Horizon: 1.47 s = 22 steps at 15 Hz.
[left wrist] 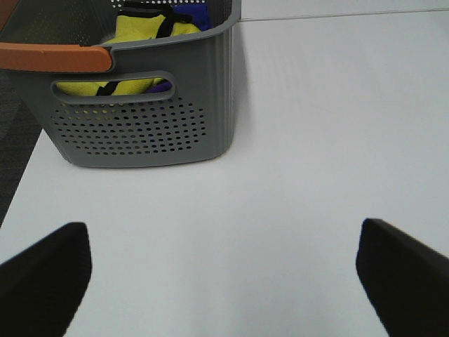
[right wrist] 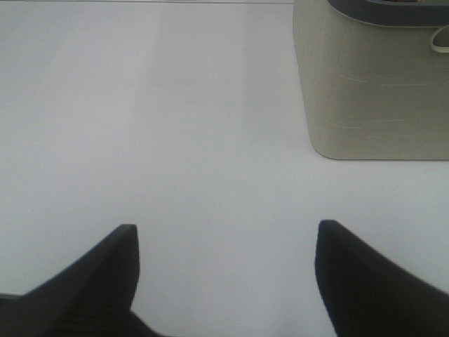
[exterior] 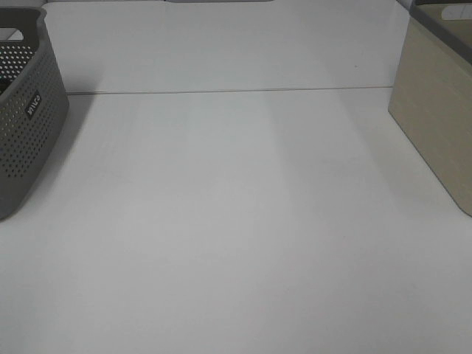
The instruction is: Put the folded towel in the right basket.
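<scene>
Soft, even light falls from overhead, and the white table [exterior: 236,221] reads pale grey with faint vertical bands of brighter sheen in the high view. Shadows are weak and diffuse: a dim one lies beside the grey perforated basket [exterior: 22,118], another at the foot of the beige basket [right wrist: 372,91]. All three pictures are slightly soft and grainy. The near black fingertips [left wrist: 42,274] are blurred, with no detail.
</scene>
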Each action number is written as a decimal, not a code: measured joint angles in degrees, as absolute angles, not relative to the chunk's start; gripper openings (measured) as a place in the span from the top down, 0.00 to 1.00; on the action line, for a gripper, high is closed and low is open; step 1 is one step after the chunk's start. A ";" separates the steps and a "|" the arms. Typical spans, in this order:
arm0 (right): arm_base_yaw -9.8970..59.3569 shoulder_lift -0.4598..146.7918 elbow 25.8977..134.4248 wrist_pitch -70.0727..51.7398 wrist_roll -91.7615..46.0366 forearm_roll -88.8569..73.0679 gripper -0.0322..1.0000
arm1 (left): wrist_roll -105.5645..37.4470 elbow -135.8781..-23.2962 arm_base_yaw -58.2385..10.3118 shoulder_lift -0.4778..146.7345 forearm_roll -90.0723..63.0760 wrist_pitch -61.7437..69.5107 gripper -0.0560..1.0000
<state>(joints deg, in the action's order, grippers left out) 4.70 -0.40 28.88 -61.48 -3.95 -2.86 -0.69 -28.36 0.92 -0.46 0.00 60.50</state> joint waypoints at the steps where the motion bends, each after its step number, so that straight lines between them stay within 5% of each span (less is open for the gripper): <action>1: 4.70 -0.40 28.88 -61.48 -3.95 -2.86 0.32 | -0.69 -28.36 0.92 -0.46 0.00 60.50 0.02; 22: -0.40 -0.40 28.88 -61.48 -3.95 -2.86 0.32 | -0.69 -28.36 0.92 -0.46 0.00 60.50 0.02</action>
<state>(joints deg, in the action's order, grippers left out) -0.40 -0.40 28.88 -61.48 -3.95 -2.86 -0.69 -28.36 0.92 -0.46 0.00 60.50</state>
